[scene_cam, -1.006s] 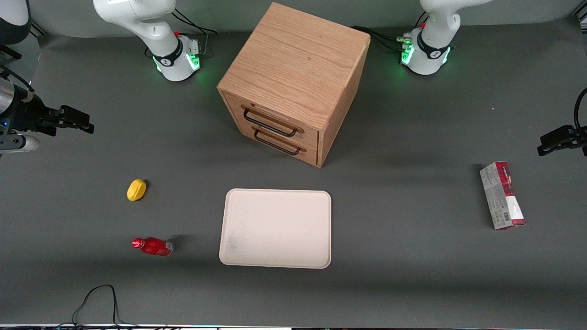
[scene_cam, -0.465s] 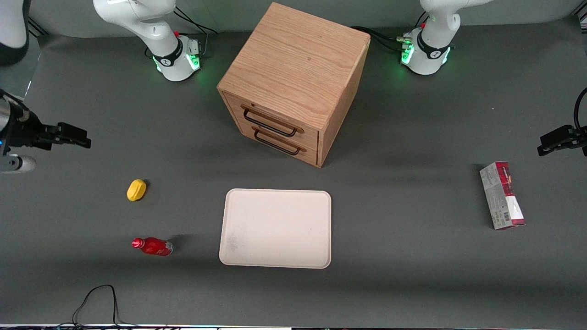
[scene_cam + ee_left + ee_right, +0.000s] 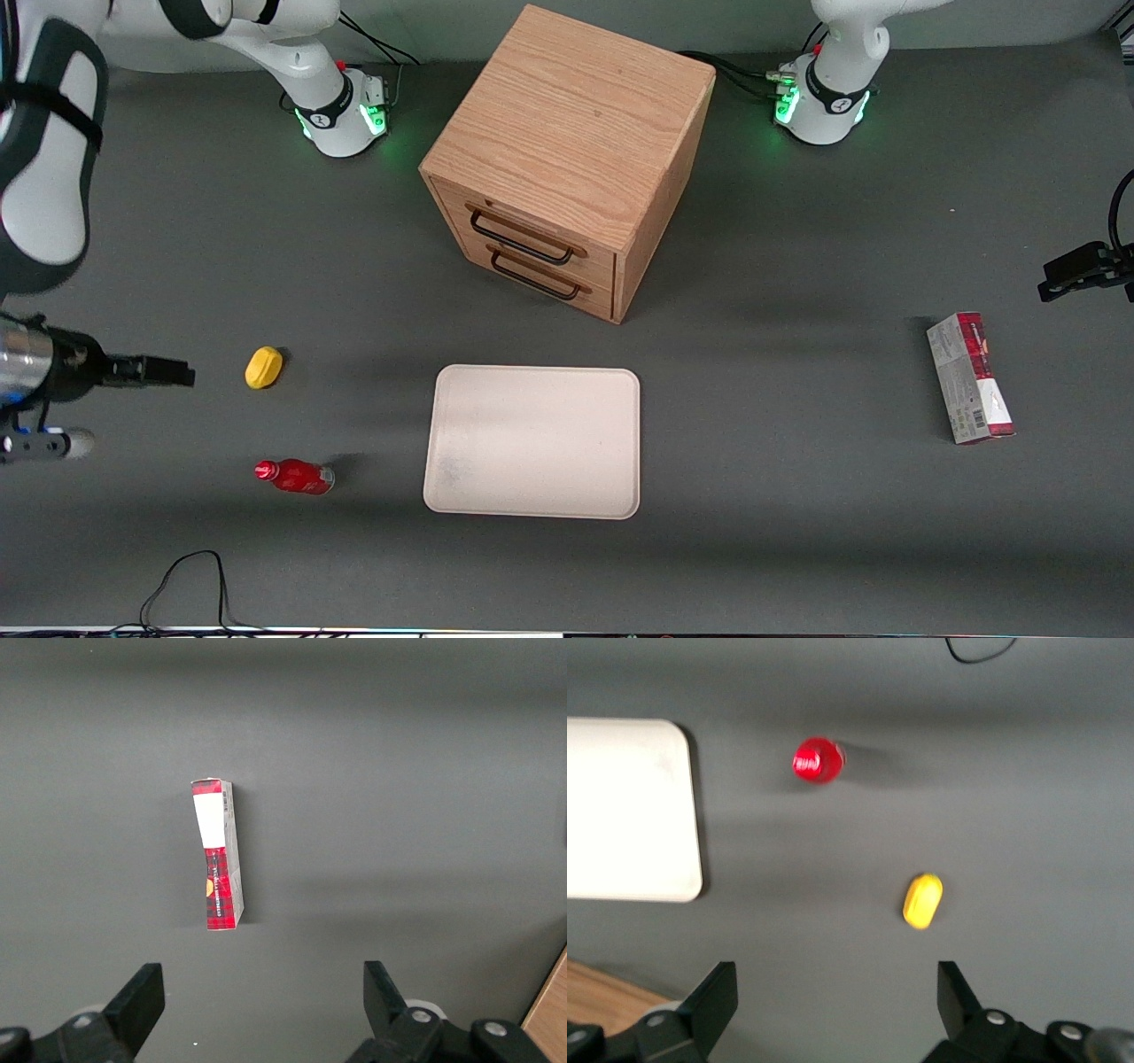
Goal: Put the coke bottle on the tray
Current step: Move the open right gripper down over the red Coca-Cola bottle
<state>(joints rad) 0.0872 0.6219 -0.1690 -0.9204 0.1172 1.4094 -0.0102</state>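
The coke bottle (image 3: 295, 476), small and red with a red cap and silvery base, stands upright on the grey table, beside the tray toward the working arm's end. It also shows in the right wrist view (image 3: 819, 759). The cream-white tray (image 3: 532, 441) lies flat in front of the drawer cabinet, nearer the front camera; its corner shows in the right wrist view (image 3: 629, 815). My gripper (image 3: 182, 372) hangs open and empty above the table at the working arm's end, beside the yellow lemon, farther from the front camera than the bottle. In the right wrist view the gripper (image 3: 837, 992) has its fingers wide apart.
A yellow lemon-shaped object (image 3: 263, 367) lies farther from the camera than the bottle; it shows in the right wrist view (image 3: 922, 900). A wooden drawer cabinet (image 3: 567, 159) stands mid-table. A red-and-grey carton (image 3: 969, 377) lies toward the parked arm's end. A black cable (image 3: 186, 580) loops at the near edge.
My gripper has moved nearer the front camera and closer to the lemon and the bottle. The bottle, tray and other things have not moved.
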